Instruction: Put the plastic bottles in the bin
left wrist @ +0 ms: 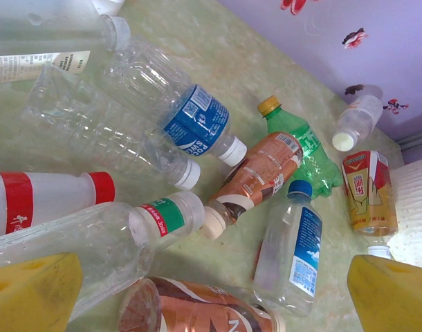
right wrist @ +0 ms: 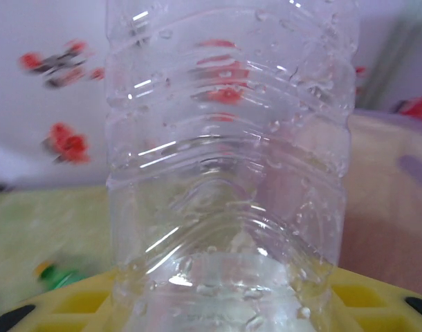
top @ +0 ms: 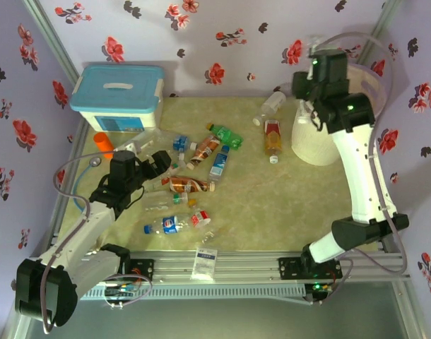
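While the top view is up: the bin (top: 311, 147) stands upright in the far right corner of the table (top: 272, 212), mouth up. The right gripper (top: 307, 106) is high above the bin's left rim, its arm arched over the bin.

The plastic bottles (top: 201, 152) lie flat across the table's middle and left half, axes every way.
- amber bottle (top: 272, 136): just left of the bin, long axis far-to-near, cap toward the near edge.
- white-capped clear bottle (top: 273, 104): near the far edge, diagonal, cap toward the near left.
- green bottle (top: 226, 134): mid-table, diagonal.

The white box with blue lid (top: 118, 95) sits in the far left corner, with the orange cylinder (top: 102, 143) just in front. The left gripper (top: 155, 161) hovers over the left cluster.

Left wrist view: the yellow fingertips (left wrist: 31, 294) are spread wide, with nothing between them. The copper-labelled bottle (left wrist: 190, 308) lies directly under the gap. The blue-labelled bottle (left wrist: 197, 121) runs diagonally, cap toward the brown-labelled bottle (left wrist: 256, 173), whose cap points the opposite way. The blue-capped bottle (left wrist: 290, 249) lies beside it, cap toward the far edge. The green bottle's yellow cap points to the far left.

Right wrist view: the clear ribbed bottle (right wrist: 228, 173) stands lengthwise out of the yellow fingers (right wrist: 377, 301), dented at mid-body and clamped. The bin's pink liner shows at the right behind it.
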